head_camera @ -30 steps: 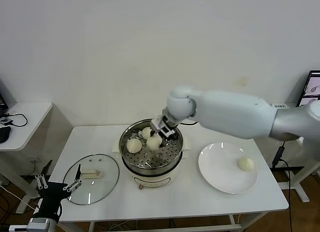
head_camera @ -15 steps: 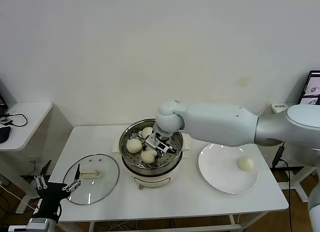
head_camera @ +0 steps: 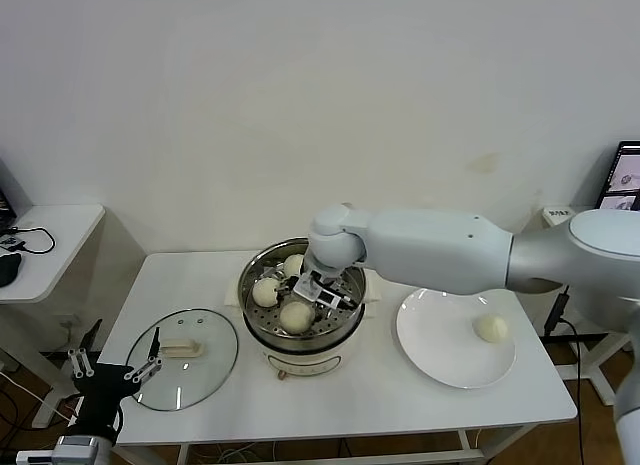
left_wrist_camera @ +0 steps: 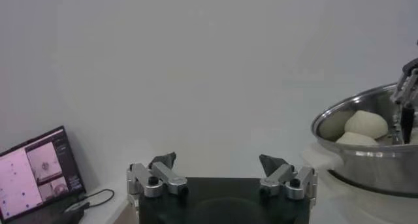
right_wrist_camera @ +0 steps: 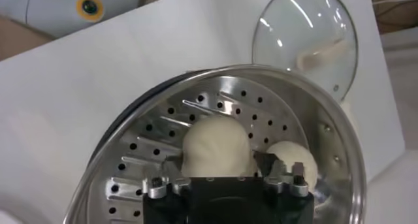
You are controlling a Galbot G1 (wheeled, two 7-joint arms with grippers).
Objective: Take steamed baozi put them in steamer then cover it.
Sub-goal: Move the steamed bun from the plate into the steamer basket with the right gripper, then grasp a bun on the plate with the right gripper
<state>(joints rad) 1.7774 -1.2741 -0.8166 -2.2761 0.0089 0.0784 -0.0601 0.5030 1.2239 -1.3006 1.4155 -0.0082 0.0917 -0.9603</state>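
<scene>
Your right gripper (head_camera: 312, 297) w/ fingers spread sets the third cream-white bun (head_camera: 295, 316) in the steel steamer pot (head_camera: 262, 330); next, lift clear for the plate's (head_camera: 430, 340) last bun (head_camera: 490, 328).

The right gripper (head_camera: 322, 290) has lowered a baozi (head_camera: 295, 315) onto the steamer (head_camera: 300, 330) tray.

We count four steamed baozi: three in the steamer (head_camera: 262, 347), at (head_camera: 296, 316), (head_camera: 265, 292) and (head_camera: 294, 266), and one (head_camera: 490, 328) on the single white plate (head_camera: 435, 345). One glass cover (head_camera: 205, 370) lies on the tabletop (head_camera: 400, 405).
</scene>
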